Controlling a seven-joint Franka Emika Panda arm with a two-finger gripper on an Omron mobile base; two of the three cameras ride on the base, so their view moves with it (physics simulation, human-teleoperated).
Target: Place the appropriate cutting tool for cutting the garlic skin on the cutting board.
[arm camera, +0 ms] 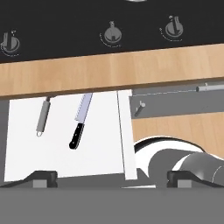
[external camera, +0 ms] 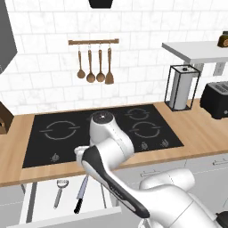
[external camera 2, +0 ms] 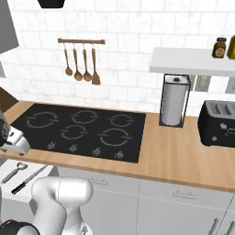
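**Below the counter edge: knife waits in the open drawer**

Inside the open white drawer lie a grey-handled utensil at left and the knife beside it, apart, blade running up under the counter. The hand hangs above, fingers spread wide and empty. To do this step well, I would bring the hand down over the black handle, turn the fingers across it, and avoid the utensil. The left base view shows both tools from the front, knife partly behind the arm; both base views show the toaster and towel roll. The board and garlic I cannot find.
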